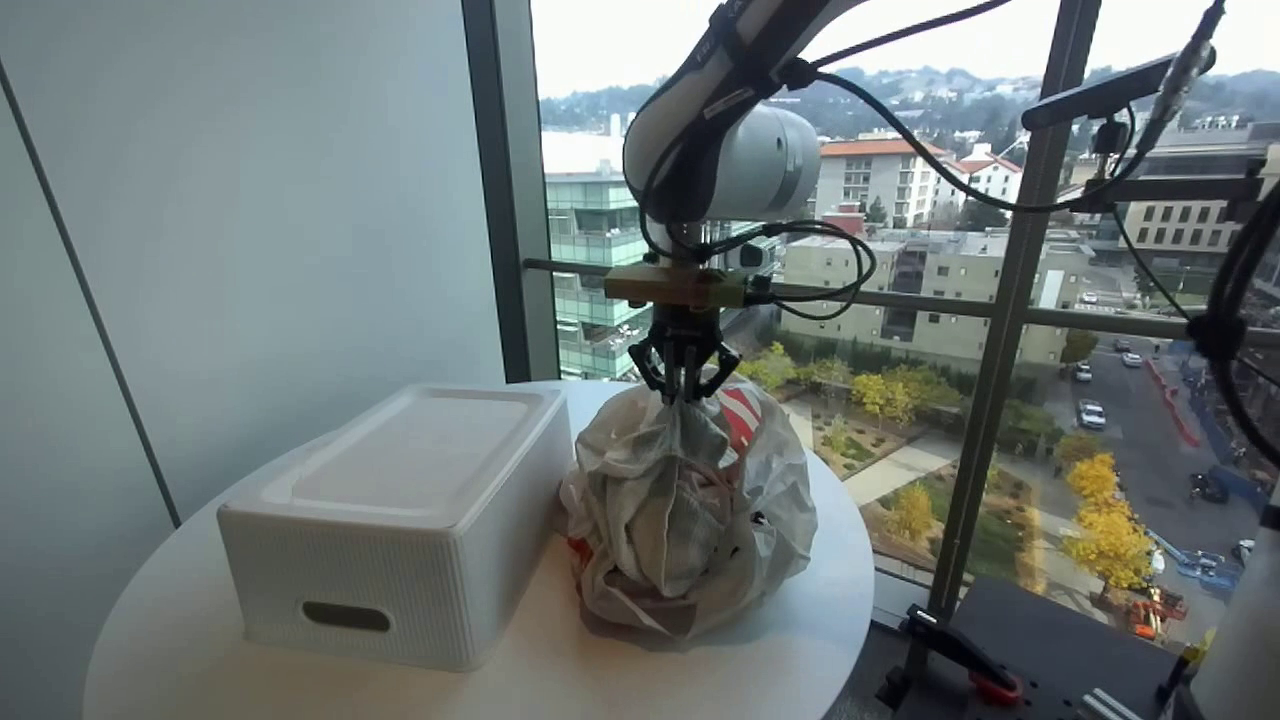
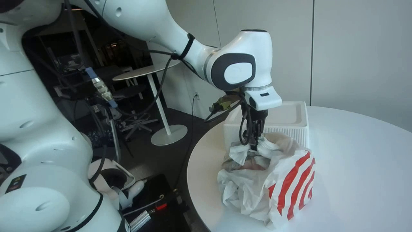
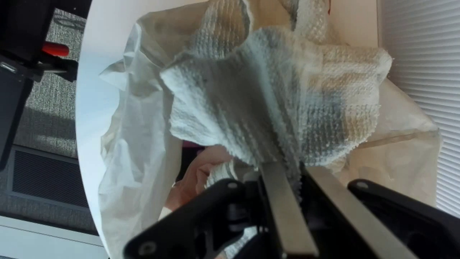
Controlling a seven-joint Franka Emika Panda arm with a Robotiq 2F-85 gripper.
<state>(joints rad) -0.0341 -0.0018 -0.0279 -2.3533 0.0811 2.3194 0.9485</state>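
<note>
A pale towel [image 3: 258, 93] is gripped by the tool [image 3: 293, 171] at a bunched fold, so its loose edges are splayed over the mouth of the plastic bag [image 2: 289, 187], apparently held open on the table [image 2: 357, 164] by fabric [image 3: 208, 158] inside.

In an exterior view, the camera looked down across the round surface [image 1: 540, 655] toward the window [image 1: 920, 330], with the white box [image 1: 400, 540] at the picture's left. In an exterior view, the camera stood close beside the arm [image 2: 141, 22], facing the pale wall [image 2: 360, 58]. The wrist view pointed down past the jaws at the bag [image 3: 140, 154] from near above. Both exterior views shared bag, box and jaws.
</note>
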